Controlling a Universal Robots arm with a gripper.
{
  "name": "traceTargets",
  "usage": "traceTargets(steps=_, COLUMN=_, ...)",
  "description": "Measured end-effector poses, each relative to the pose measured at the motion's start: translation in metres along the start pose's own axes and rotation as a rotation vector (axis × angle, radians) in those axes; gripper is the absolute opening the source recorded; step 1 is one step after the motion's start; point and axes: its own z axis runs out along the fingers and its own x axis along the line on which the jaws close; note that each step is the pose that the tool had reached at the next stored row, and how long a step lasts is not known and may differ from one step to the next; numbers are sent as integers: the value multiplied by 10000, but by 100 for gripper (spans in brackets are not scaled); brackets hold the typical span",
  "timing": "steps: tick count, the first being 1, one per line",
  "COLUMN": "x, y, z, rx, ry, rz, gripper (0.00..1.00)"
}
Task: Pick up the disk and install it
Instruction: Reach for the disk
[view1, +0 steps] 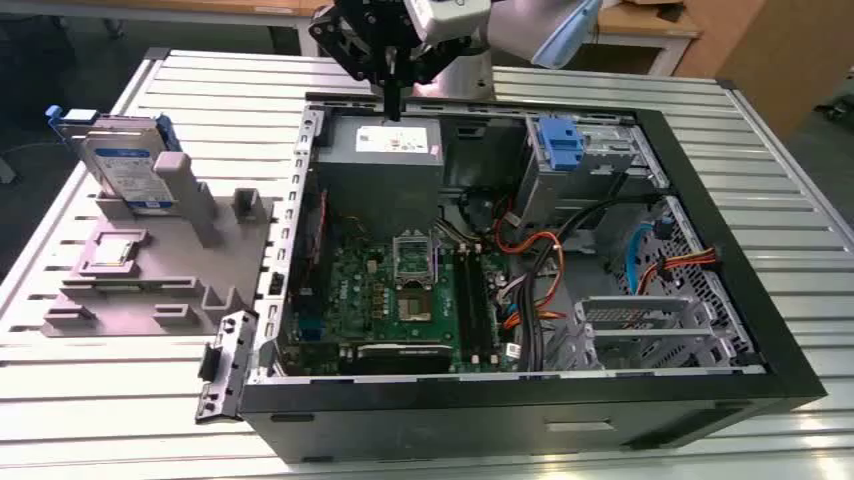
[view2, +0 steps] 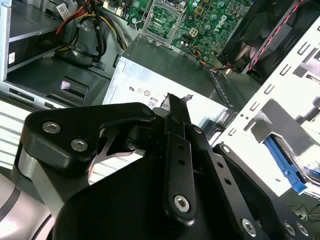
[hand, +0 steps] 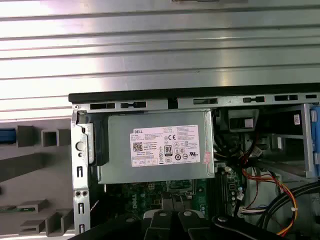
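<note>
The disk (view1: 131, 170), a silver-grey drive with a white-and-blue label and blue rails, stands upright in a grey fixture (view1: 167, 275) at the exterior view's left, outside the computer case. My gripper (view1: 395, 106) hangs far from it, at the case's back edge just above the grey power-supply box (view1: 384, 143). Its black fingers (view2: 175, 107) are pressed together with nothing between them. In the first wrist view the power-supply box (hand: 160, 145) with its white sticker lies directly below me.
The open black computer case (view1: 747, 385) holds a green motherboard (view1: 400, 290), orange and blue cables (view1: 541, 265), a blue bracket (view1: 561, 143) in the drive bay and a metal cage (view1: 641, 325). A small chip (view1: 114, 250) lies on the fixture. All rests on a slatted metal table (view1: 80, 400).
</note>
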Motion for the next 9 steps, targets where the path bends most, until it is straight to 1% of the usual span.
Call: traceTargets(steps=9, x=19, y=-1, z=1, rx=0, ry=0, rz=0, gripper=10)
